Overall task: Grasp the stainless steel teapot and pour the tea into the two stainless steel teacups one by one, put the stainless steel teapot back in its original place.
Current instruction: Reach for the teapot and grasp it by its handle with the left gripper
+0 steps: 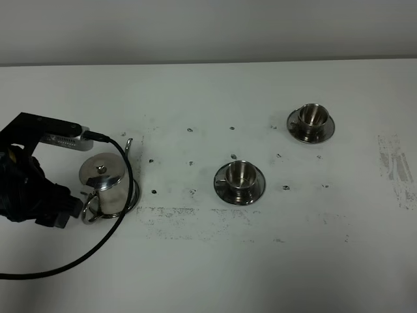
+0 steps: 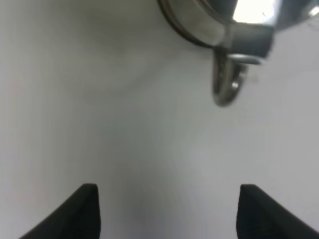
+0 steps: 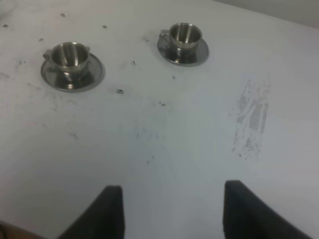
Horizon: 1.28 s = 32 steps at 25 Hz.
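- Left gripper (image 2: pixel 169 216), jaws spread wide; shiny squat steel teapot (image 1: pixel 104 177) just ahead on round steel tray (image 1: pixel 135 194).
- Right gripper (image 3: pixel 172 214), jaws apart too; small steel teacup (image 3: pixel 70 56) and twin teacup (image 3: pixel 185 35) well ahead on white worktop (image 1: pixel 260 261).

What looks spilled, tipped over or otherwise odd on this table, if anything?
Nothing is tipped or spilled. The teapot stands upright on its tray, and both teacups sit upright on their saucers. The only oddity is the table surface: dark specks across the middle and a scuffed grey patch near its right edge.
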Motion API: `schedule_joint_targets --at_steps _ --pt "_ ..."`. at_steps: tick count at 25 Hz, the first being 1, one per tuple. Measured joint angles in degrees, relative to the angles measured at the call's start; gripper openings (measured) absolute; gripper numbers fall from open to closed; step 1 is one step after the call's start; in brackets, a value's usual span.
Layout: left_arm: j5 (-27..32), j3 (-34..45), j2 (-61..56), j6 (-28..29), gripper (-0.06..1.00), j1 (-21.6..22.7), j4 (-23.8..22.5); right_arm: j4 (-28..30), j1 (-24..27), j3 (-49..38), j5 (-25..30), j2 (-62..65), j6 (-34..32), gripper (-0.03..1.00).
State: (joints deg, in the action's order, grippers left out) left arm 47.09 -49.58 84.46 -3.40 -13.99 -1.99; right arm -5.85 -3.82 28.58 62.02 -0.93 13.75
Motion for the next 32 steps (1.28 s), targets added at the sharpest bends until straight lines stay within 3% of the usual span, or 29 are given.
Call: schedule_joint_targets --at_steps 8,22,32 --pt "-3.5 0.0 0.6 1.4 0.56 -4.3 0.0 0.0 0.0 0.0 0.0 0.0 0.0 0.43" --pt "-6.1 -0.5 9.8 2.2 0.56 -4.3 -0.1 0.0 0.0 0.0 0.0 0.0 0.0 0.43" --pt "-5.8 -6.8 15.9 2.2 0.56 -4.3 0.0 0.0 0.0 0.0 0.0 0.0 0.0 0.43"
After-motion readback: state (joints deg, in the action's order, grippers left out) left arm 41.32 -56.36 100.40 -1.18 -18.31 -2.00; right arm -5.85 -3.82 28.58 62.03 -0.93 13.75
